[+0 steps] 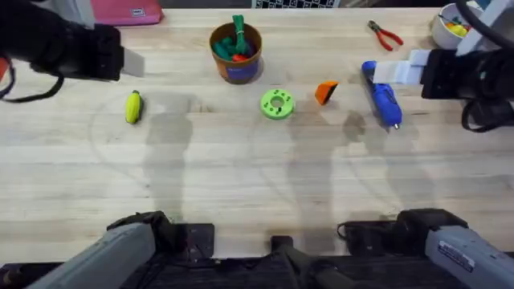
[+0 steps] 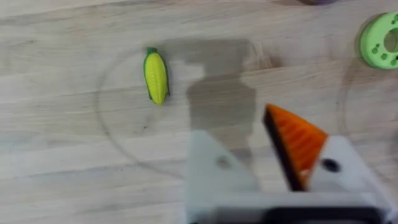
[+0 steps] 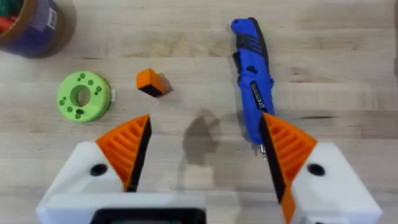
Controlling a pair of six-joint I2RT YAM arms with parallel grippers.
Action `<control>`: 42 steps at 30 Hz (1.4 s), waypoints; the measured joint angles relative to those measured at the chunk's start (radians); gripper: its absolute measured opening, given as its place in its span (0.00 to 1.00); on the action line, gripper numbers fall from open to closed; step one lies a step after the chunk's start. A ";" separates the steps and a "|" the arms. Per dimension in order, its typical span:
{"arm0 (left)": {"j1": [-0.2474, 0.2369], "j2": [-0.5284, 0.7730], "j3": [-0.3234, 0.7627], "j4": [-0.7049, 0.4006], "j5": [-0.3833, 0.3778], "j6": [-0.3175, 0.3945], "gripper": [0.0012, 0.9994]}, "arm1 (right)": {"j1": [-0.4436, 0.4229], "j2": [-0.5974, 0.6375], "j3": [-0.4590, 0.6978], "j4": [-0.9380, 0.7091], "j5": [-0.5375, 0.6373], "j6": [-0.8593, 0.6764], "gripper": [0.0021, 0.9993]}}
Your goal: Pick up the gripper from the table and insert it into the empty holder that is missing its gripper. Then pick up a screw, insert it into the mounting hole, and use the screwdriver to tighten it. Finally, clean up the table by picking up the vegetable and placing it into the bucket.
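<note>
The small orange gripper (image 1: 325, 92) (image 3: 151, 82) pad lies on the table between a green disc and the blue screwdriver (image 1: 381, 95) (image 3: 252, 81). My right gripper (image 3: 205, 121) (image 1: 391, 72) hovers open above the screwdriver, both orange pads in place, holding nothing. My left gripper (image 2: 239, 127) is open and empty at the far left. One of its fingers is a bare white holder (image 2: 214, 165) without a pad; the other carries an orange pad (image 2: 298, 143). The yellow vegetable (image 1: 133, 107) (image 2: 155, 74) lies on the table near it. The bucket (image 1: 236, 52) (image 3: 31, 25) stands at the back centre with green and red toys inside.
A green disc (image 1: 277, 104) (image 3: 83, 96) (image 2: 380, 40) with small holes lies in front of the bucket. Red-handled pliers (image 1: 385, 34) and a white bowl (image 1: 450, 28) sit at the back right. A pink object (image 1: 124, 12) lies at the back left.
</note>
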 joint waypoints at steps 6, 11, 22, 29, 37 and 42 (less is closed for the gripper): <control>0.000 -0.103 0.000 -0.069 0.013 -0.030 0.95 | 0.000 0.000 0.000 0.000 0.000 0.000 0.99; 0.000 -0.187 0.000 -0.075 0.024 -0.056 0.96 | 0.000 0.000 0.000 0.000 0.000 0.000 0.99; 0.000 -0.426 -0.022 -0.064 0.033 -0.086 0.97 | 0.000 0.000 0.000 0.000 0.000 0.000 0.99; 0.000 -0.447 -0.024 -0.064 0.088 -0.087 0.97 | 0.000 0.000 0.000 0.000 0.000 0.000 0.99; 0.000 -0.447 -0.030 -0.109 0.129 -0.094 0.97 | 0.000 0.000 0.000 0.000 0.000 0.000 0.99; 0.000 -0.447 -0.030 -0.106 0.143 -0.097 0.97 | 0.000 0.000 0.000 0.000 0.000 0.000 0.99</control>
